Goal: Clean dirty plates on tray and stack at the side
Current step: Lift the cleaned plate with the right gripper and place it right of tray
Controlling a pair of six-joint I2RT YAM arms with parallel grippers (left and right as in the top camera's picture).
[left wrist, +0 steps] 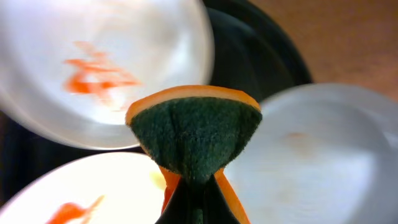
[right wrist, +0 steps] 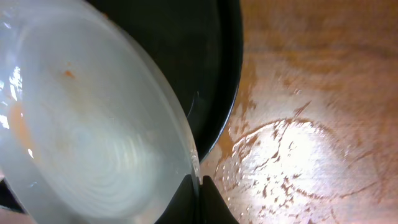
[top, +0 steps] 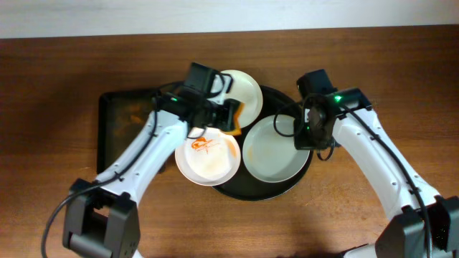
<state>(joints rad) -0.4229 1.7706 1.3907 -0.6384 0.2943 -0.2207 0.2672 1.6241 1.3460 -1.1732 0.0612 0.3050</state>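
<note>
The round black tray (top: 295, 178) carries three white plates. The far plate (top: 244, 87) lies partly under my left arm. The near-left plate (top: 208, 159) bears orange smears and overhangs the tray's left rim. The right plate (top: 272, 152) looks nearly clean. My left gripper (top: 231, 115) is shut on an orange sponge (left wrist: 194, 130), green scouring face outward, held above the gap between the plates. In the left wrist view two plates show orange smears (left wrist: 99, 68) (left wrist: 81, 193). My right gripper (right wrist: 198, 182) is shut on the right plate's rim (right wrist: 93, 124), tilting it over the tray (right wrist: 211, 56).
A smaller rectangular dark tray (top: 118, 125) lies left of the round tray, partly under my left arm. Bare wooden table (top: 401, 86) surrounds both trays, and it shows glare beside the tray in the right wrist view (right wrist: 298, 149).
</note>
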